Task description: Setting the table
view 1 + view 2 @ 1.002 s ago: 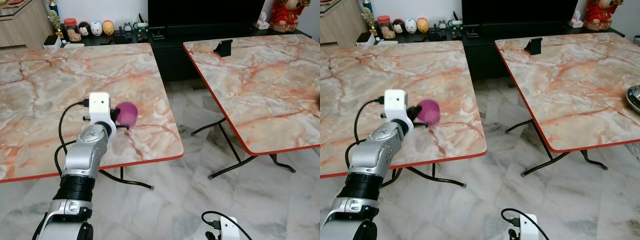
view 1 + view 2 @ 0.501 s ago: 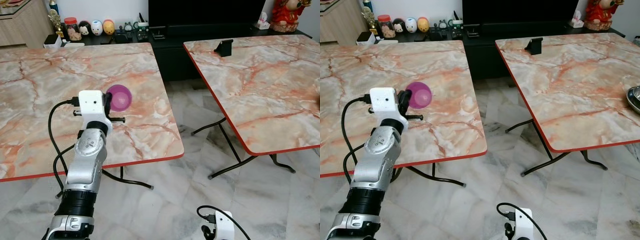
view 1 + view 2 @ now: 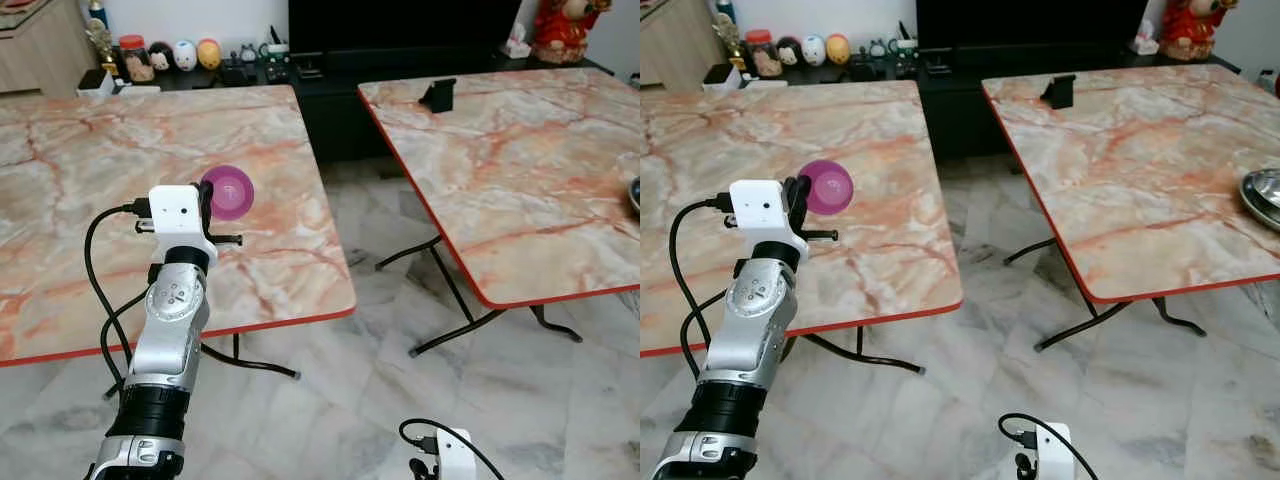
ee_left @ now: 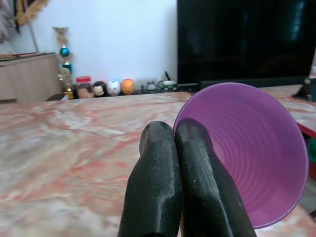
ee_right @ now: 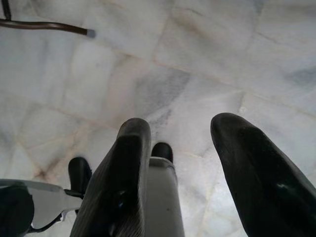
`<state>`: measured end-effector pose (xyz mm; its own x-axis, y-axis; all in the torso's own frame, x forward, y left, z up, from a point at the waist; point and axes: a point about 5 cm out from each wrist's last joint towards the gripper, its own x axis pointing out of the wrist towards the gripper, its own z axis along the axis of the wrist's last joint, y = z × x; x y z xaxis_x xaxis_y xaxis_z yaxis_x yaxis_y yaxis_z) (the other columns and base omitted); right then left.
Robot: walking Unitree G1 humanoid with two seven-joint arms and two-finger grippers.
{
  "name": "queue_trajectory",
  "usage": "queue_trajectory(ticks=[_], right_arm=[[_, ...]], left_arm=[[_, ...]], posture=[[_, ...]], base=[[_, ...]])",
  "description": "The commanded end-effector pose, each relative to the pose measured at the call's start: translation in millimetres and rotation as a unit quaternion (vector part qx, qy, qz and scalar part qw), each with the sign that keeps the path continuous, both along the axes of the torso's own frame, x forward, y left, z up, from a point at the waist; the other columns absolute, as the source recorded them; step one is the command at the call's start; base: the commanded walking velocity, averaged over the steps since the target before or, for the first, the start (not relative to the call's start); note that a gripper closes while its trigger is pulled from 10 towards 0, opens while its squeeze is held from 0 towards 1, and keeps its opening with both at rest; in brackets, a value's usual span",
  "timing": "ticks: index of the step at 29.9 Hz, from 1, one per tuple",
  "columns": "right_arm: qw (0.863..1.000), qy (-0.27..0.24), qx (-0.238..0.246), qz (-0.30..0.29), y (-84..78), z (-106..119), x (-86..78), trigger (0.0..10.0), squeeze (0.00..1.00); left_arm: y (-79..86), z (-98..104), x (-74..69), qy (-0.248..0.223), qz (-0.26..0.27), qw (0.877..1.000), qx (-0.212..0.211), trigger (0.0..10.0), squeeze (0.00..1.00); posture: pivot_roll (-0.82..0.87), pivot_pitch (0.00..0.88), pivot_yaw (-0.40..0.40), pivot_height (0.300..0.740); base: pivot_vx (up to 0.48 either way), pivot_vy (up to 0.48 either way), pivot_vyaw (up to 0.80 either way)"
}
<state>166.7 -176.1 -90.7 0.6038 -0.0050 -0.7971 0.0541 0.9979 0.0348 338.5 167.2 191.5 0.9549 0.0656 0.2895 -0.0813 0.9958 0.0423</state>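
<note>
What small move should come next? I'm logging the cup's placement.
Probably turn the purple cup upright and lower it onto the left table: the left gripper pinches its rim, holding it tilted above the marble top. The right arm hangs idle.

Two marble-patterned folding tables with red edges stand on a pale tiled floor (image 3: 380, 400) — the left table (image 3: 90, 170) and the right table (image 3: 540, 160). A small black stand (image 3: 438, 95) sits at the right table's far-left corner; a metal bowl (image 3: 1262, 190) lies at its right edge.
</note>
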Motion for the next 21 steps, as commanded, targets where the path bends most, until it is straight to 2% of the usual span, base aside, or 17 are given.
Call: queue_trajectory(ticks=[1, 5, 21], right_arm=[[1.0, -0.007, -0.013, -0.002, -5.6, 1.9, 2.6, 10.0, 0.0], [1.0, -0.007, -0.017, 0.0, -5.9, 2.5, 4.2, 10.0, 0.0], [1.0, -0.01, -0.01, -0.011, -3.0, 2.9, 5.9, 10.0, 0.0]], left_arm=[[-2.4, 2.5, 2.0, -0.007, -0.006, 1.0, 0.004, 10.0, 0.0], [-0.2, 0.9, 1.9, -0.006, 0.0, 1.0, -0.004, 10.0, 0.0], [1.6, 4.2, 4.5, -0.009, -0.001, 1.0, -0.007, 10.0, 0.0]], posture=[[0.01, 0.0, -0.004, 0.74], [0.01, 0.0, -0.005, 0.74], [0.01, 0.0, -0.007, 0.74]], base=[[0.0, -0.472, 0.56], [0.0, -0.472, 0.8], [0.0, -0.47, 0.0]])
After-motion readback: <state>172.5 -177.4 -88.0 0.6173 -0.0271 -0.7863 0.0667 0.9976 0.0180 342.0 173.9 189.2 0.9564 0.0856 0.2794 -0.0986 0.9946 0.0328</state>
